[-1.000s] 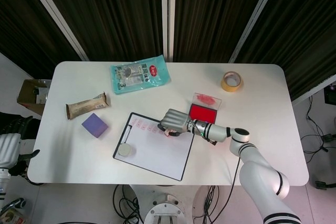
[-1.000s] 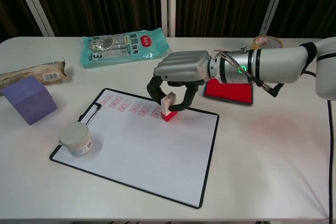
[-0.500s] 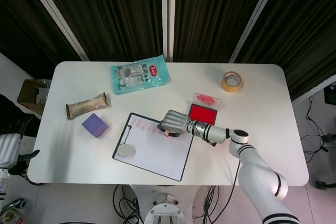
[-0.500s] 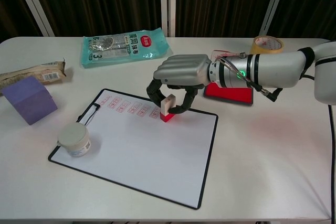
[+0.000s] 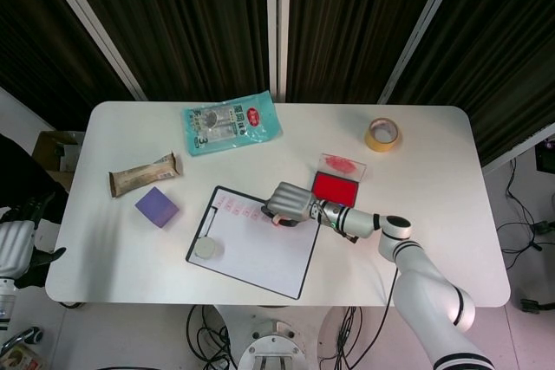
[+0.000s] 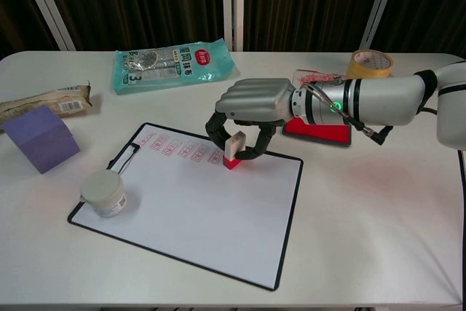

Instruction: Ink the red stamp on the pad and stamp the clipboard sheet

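The right robot hand (image 6: pixel 251 105) is arched over the red stamp (image 6: pixel 233 152), its curled fingers (image 6: pixel 215 125) clamped on the pale upper block from both sides. The stamp stands with its red base down on the clipboard sheet (image 6: pixel 196 213), near the sheet's far edge, at the right end of a row of red stamp marks (image 6: pixel 178 148). In the head view the same robot hand (image 5: pixel 290 201) covers the stamp almost wholly; only a bit of red shows under it.

Just behind the hand lies the ink pad (image 6: pixel 320 132), open, its red face partly hidden by the wrist; its clear lid (image 5: pixel 342 165) lies just beyond it. A roll of yellow tape (image 6: pixel 369 61) sits further back near the worktop's (image 6: pixel 378 209) far right corner.

On the clipboard's (image 5: pixel 251 244) left part, near the clip, stands a small round white jar (image 6: pixel 104 193). Left of the board are a purple block (image 6: pixel 38 136) and a brown snack bar (image 6: pixel 47 102). A teal packet (image 6: pixel 173 62) lies at the far edge.

The left robot hand (image 5: pixel 16 249) hangs off the worktop's left side; its fingers are apart.
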Controlling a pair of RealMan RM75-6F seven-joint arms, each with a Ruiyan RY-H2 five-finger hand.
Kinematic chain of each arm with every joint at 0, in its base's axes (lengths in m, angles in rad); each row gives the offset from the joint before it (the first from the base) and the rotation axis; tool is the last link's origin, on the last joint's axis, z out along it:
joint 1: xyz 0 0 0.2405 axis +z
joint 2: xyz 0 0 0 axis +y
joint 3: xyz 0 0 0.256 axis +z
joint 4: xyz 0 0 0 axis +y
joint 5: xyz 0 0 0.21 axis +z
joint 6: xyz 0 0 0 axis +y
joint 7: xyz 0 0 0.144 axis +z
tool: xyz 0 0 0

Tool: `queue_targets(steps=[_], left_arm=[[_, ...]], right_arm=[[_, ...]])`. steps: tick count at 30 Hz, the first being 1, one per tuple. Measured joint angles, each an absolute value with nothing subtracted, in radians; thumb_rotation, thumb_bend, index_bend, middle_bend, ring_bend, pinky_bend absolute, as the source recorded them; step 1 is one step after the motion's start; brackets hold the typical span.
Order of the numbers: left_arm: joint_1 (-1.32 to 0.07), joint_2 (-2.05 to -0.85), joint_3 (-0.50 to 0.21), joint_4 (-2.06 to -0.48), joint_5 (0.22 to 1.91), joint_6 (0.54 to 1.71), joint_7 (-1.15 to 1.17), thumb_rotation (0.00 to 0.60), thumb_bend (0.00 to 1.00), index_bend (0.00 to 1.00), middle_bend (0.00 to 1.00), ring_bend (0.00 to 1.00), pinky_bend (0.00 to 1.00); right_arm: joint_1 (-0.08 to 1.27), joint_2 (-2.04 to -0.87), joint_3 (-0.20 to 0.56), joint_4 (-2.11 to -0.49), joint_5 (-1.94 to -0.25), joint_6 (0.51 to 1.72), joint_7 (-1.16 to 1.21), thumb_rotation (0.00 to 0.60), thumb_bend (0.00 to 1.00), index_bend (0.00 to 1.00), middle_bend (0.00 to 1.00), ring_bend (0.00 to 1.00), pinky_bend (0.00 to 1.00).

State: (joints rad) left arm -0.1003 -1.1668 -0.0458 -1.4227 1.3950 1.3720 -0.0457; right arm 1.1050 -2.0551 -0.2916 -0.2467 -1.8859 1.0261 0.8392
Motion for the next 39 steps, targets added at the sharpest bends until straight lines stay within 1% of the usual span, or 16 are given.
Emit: queue_targets(steps=[23, 33, 39], left_arm=[[-0.091, -1.142, -0.047, -1.44, 1.39, 1.382, -0.033, 0.6, 0.0, 0.11, 0.14, 0.12, 0.25], [-0.085, -1.137, -0.047, -1.441, 1.39, 1.391, -0.037, 0.6, 0.0, 0.11, 0.14, 0.12, 0.24], [-0.079, -1.132, -0.046, -1.451, 1.394, 1.402, -0.037, 0.6, 0.0, 0.11, 0.13, 0.12, 0.24]], right_arm=[[1.118, -2.075, -0.282, -0.238, -1.866, 0.987, 0.863, 0.6, 0.48, 1.0, 0.86, 0.92, 1.0], [1.123, -2.076, -0.271, -0.244, -1.859, 1.011, 0.854, 0.6, 0.48, 1.0, 0.86, 0.92, 1.0], [1.129, -2.057, -0.249, -0.262, -1.845, 1.064, 0.841, 0.6, 0.48, 1.0, 0.86, 0.92, 1.0]])
